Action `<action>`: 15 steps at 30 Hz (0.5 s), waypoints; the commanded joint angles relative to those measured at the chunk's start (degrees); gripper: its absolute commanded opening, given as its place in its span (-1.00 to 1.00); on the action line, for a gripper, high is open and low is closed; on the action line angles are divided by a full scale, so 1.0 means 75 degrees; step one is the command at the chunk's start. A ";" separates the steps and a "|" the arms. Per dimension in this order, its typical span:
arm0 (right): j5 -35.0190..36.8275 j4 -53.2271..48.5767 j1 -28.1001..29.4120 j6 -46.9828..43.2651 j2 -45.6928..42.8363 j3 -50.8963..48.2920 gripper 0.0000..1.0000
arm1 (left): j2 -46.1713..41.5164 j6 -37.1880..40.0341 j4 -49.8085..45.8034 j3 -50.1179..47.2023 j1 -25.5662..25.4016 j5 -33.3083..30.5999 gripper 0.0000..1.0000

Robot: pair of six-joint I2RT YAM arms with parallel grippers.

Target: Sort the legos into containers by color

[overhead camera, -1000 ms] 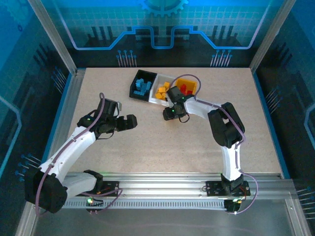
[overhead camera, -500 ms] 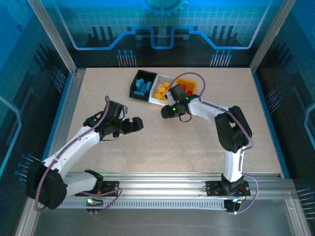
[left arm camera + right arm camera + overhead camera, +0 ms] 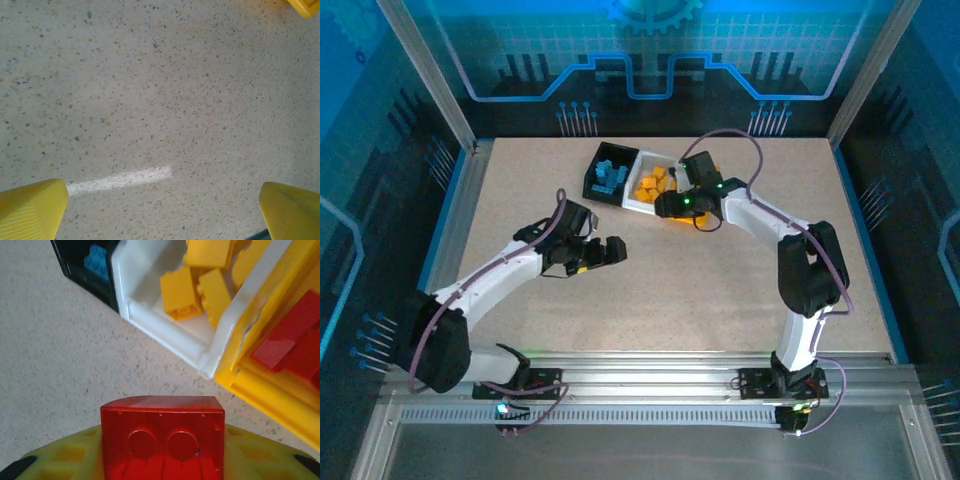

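Observation:
In the right wrist view my right gripper (image 3: 162, 440) is shut on a red lego (image 3: 162, 432), held just in front of the containers. The white bin (image 3: 165, 335) holds yellow legos (image 3: 195, 287). The orange-yellow bin (image 3: 270, 390) to its right holds red legos (image 3: 290, 340), and the black bin (image 3: 82, 265) to its left holds blue ones (image 3: 97, 262). From above, the right gripper (image 3: 668, 207) hovers at the near side of the white bin (image 3: 632, 202), beside the orange-yellow bin. My left gripper (image 3: 612, 250) stands open over bare table; its yellow fingers (image 3: 30, 207) are spread wide.
A pale streak (image 3: 120, 179) marks the speckled table (image 3: 700, 290) between the left fingers. A yellow corner (image 3: 305, 6) pokes into the top right of the left wrist view. Aluminium posts and blue panels fence the table.
The right gripper has lifted the red lego higher near the bins. The left arm has reached further right and forward, jaws still open.

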 commanded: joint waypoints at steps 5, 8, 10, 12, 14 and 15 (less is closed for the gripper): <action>-0.0293 -0.0447 -0.0440 0.0070 0.0305 0.1042 -0.11 | 0.0224 0.0060 0.0022 0.0280 -0.0244 0.0236 0.98; -0.0330 -0.0662 -0.0478 -0.0075 0.0666 0.1562 -0.11 | 0.0235 0.0016 -0.0011 0.0227 -0.0309 0.0202 0.98; -0.0358 -0.0797 -0.0491 -0.0114 0.0945 0.1921 -0.11 | 0.0241 -0.0033 0.0012 0.0189 -0.0335 0.0210 0.98; -0.0421 -0.0921 -0.0513 -0.0147 0.1236 0.2327 -0.11 | 0.0247 -0.0086 0.0024 0.0196 -0.0351 0.0213 0.98; -0.0427 -0.0931 -0.0531 -0.0131 0.1465 0.2579 -0.10 | 0.0265 -0.0104 0.0000 0.0219 -0.0373 0.0222 0.98; -0.0410 -0.0936 -0.0546 -0.0116 0.1562 0.2673 -0.10 | 0.0282 -0.0117 0.0010 0.0220 -0.0376 0.0212 0.97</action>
